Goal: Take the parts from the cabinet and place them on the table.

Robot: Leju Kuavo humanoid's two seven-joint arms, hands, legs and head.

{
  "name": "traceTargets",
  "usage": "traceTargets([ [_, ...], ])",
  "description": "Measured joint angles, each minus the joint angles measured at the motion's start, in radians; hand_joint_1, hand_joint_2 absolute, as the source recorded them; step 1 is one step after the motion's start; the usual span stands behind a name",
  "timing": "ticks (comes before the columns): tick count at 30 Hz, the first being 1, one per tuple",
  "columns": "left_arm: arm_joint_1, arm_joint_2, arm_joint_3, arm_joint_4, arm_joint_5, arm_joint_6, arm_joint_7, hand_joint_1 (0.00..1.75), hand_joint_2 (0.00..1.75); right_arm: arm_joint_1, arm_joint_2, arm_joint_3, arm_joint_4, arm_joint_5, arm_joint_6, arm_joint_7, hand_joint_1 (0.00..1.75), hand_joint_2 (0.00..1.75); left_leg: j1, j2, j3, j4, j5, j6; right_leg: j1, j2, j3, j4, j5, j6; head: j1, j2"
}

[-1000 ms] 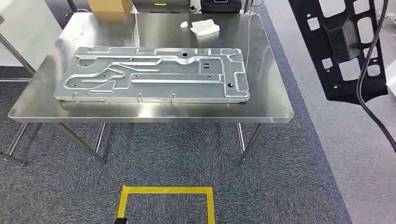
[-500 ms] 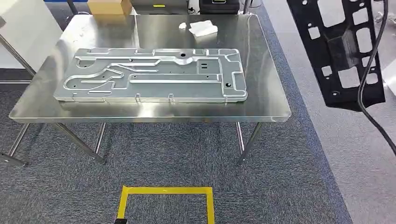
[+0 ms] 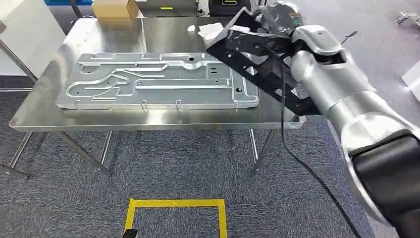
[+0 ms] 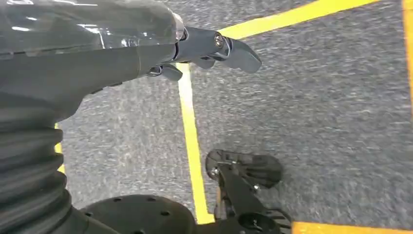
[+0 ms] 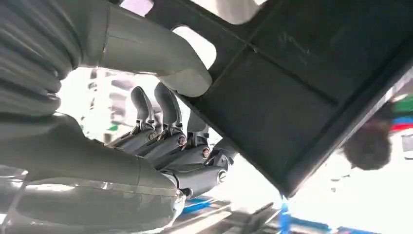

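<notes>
The black perforated panel [image 3: 257, 59] hung tilted over the right end of the steel table [image 3: 163, 119], its lower edge near the table's front right corner and its upper end raised toward the far side. Whether that lower edge actually touched the tabletop was hard to tell from the head view. The right hand [image 5: 165, 146] held the panel: in the right wrist view its thick thumb lay against one face of the panel while the darker fingers [image 5: 168, 109] curled up behind the edge, clamping it between them. The silver right arm [image 3: 346, 99] reached in from the lower right across the table's corner, with a black cable [image 3: 297, 158] trailing down beside it.

Just beside the panel, on the tabletop, lay a large grey metal plate [image 3: 153, 82] with raised channels, flat and lengthwise along the table. Its right end sat near or partly under the held panel. Farther back on the table were some white scraps [image 3: 208, 30] and a cardboard box [image 3: 115, 7] at the far edge.

The left hand [image 4: 209, 48] hung low above grey carpet [image 4: 316, 112] crossed by yellow tape [image 4: 192, 141], holding nothing, its fingers loosely extended and a little apart. A yellow tape square [image 3: 176, 213] marked the carpet in front of the table.
</notes>
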Motion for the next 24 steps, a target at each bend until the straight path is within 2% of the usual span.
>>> traceTargets([
  [3, 0.006, 0.008, 0.000, 0.000, 0.010, 0.011, 0.019, 0.00, 1.75, 0.014, 0.068, -0.011, -0.002, -0.011, -0.021, 0.008, 1.75, 1.75, 0.000, 0.000, 0.000, 0.000, 0.000, 0.000, 0.000, 0.000, -0.001, 0.001, 0.000, 0.000, 0.000, 0.000],
  [8, 0.010, 0.021, 0.000, 0.000, 0.021, 0.018, 0.029, 0.00, 1.75, 0.045, 0.122, -0.015, -0.072, -0.056, -0.019, 0.066, 1.75, 1.75, 0.000, 0.000, 0.000, 0.000, 0.000, 0.000, 0.000, 0.000, -0.001, 0.001, 0.000, 0.000, 0.000, 0.000],
  [13, 0.008, 0.032, 0.000, 0.000, 0.024, 0.018, 0.047, 0.00, 1.75, 0.054, 0.142, 0.005, -0.129, -0.088, -0.019, 0.112, 1.75, 1.75, 0.000, -0.001, -0.001, 0.000, 0.000, 0.000, -0.001, 0.000, 0.000, 0.000, 0.000, 0.000, 0.000, 0.000],
  [18, 0.002, 0.033, 0.000, 0.000, 0.023, 0.019, 0.067, 0.00, 1.75, 0.048, 0.148, 0.018, -0.142, -0.089, -0.020, 0.129, 1.75, 1.75, -0.001, -0.001, -0.001, 0.001, 0.000, 0.000, -0.001, -0.001, 0.000, 0.000, 0.000, 0.000, 0.000, 0.000],
  [24, -0.001, 0.032, -0.003, 0.000, 0.023, 0.018, 0.062, 0.00, 1.75, 0.009, 0.148, 0.018, -0.139, -0.050, -0.034, 0.130, 1.75, 1.75, -0.001, -0.001, -0.001, 0.001, 0.000, 0.000, -0.001, 0.000, 0.000, 0.000, 0.000, 0.000, 0.000, 0.000],
])
